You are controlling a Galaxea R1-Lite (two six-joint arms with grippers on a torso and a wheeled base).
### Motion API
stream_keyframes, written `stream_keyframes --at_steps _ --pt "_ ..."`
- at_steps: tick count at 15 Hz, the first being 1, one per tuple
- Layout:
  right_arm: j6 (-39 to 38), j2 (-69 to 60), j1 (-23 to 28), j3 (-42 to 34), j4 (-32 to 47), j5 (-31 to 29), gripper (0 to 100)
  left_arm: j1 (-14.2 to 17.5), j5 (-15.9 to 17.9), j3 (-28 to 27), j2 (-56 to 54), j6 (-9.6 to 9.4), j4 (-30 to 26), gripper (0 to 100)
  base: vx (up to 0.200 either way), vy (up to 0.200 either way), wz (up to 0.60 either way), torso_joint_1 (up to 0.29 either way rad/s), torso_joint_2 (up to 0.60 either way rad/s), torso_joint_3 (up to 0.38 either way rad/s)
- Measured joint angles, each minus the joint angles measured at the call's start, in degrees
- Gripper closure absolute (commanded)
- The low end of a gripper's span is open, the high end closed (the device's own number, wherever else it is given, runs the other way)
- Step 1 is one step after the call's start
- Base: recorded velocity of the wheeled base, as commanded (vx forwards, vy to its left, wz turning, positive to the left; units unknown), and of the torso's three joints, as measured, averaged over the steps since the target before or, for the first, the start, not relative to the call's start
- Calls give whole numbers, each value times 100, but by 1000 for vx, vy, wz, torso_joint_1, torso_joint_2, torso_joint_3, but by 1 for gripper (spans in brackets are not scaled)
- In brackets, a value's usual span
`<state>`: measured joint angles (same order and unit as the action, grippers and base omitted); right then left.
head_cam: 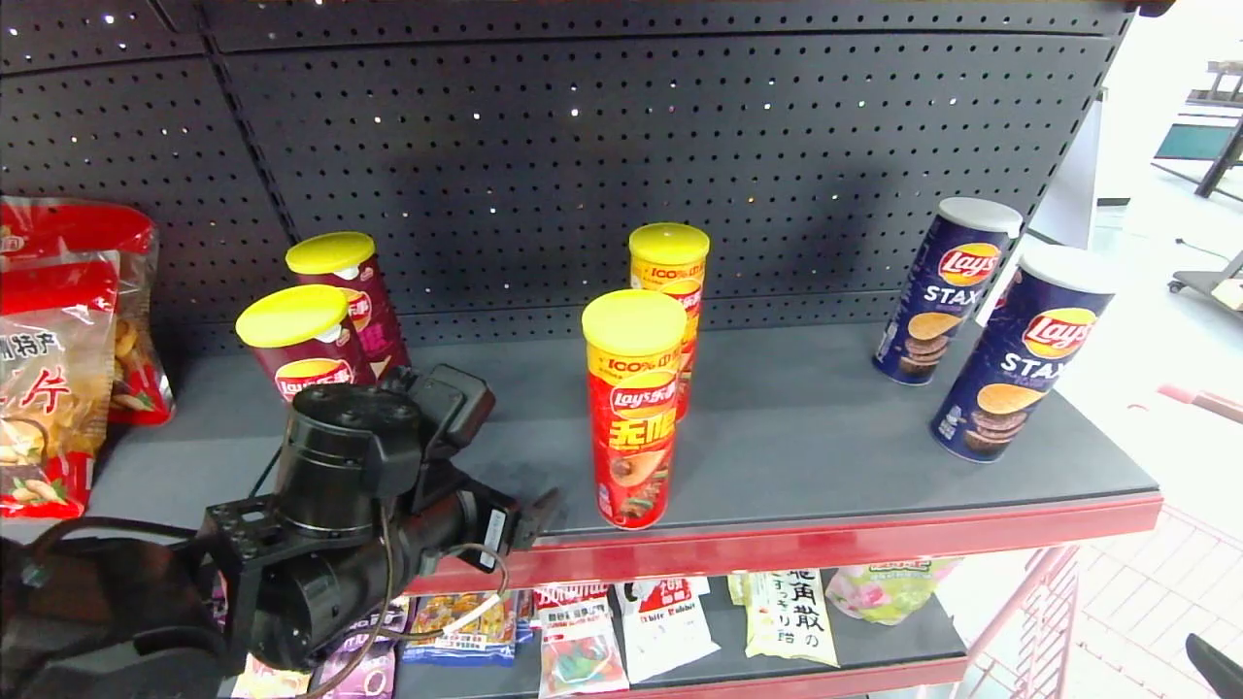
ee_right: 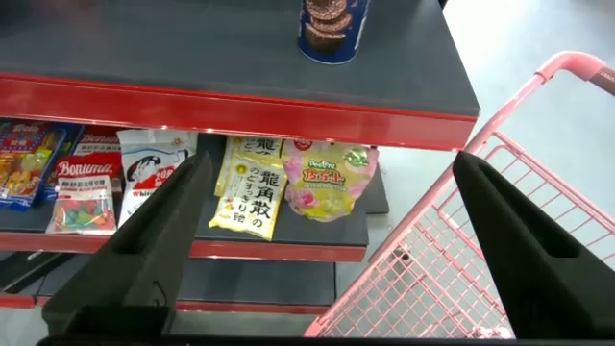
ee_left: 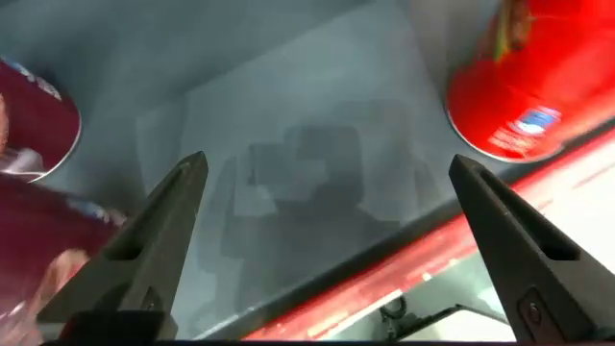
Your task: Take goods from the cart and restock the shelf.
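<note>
I find my left gripper (ee_left: pixel 327 161) spread open and empty over the front edge of the shelf (head_cam: pixel 796 437). It sits between the maroon cans (head_cam: pixel 311 340) and the red can (head_cam: pixel 631 417), which stands upright at that edge. My right gripper (ee_right: pixel 332 159) is likewise open and empty, near the pink cart (ee_right: pixel 432 259).

Right gripper (ee_right: pixel 329 163) spread wide, empty; pink cart (ee_right: pixel 569 65) beside red-edged shelf (ee_right: pixel 240 108).
</note>
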<state>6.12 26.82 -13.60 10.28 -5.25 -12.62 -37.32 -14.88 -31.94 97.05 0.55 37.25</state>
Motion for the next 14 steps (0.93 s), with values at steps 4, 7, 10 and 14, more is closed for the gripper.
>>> stream_keyframes --at_steps 4,7,10,14 --pt "1 -1 0 5 0 6 0 -9 -16 -238 311 16 7 0 0 0 0 0 0 0" --pt "0 -1 0 5 0 11 0 -5 -22 -494 551 13 10 0 0 0 0 0 0 0" --pt "0 5 0 5 0 15 0 -6 -28 -642 766 13 16 0 0 0 0 0 0 0" --pt "1 7 0 2 1 15 0 -6 -27 -670 892 11 18 0 0 0 0 0 0 0"
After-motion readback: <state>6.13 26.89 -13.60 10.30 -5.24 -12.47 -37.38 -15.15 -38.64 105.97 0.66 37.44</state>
